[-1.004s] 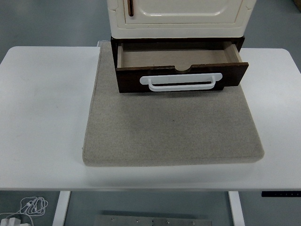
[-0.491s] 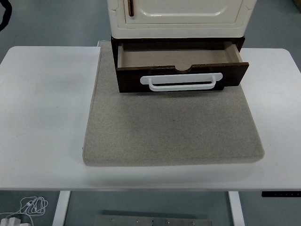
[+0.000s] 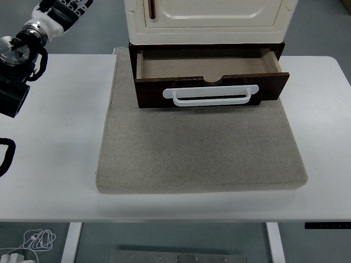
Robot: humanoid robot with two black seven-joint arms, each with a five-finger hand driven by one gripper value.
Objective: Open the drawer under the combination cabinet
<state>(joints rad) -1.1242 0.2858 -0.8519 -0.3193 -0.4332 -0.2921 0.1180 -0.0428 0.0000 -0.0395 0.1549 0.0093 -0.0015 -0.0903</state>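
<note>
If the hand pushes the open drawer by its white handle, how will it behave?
The drawer looks empty, so probably light. Its white handle looks rigid, likely no flex. The cabinet sits on a grey mat, which may resist sliding.

Dark brown drawer (image 3: 211, 76) with white handle (image 3: 211, 95) stands pulled open under cream cabinet (image 3: 208, 19).

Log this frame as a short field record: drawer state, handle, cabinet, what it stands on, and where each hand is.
drawer: dark brown drawer pulled out from under the cabinet, inside looks empty
handle: white handle on the drawer front, nothing touching it
cabinet: cream cabinet above the drawer, door closed
base: grey mat on the white table
left hand: left hand at the top left corner, far from the drawer, holding nothing; finger pose unclear
right hand: not in view
task state: drawer already open
</note>
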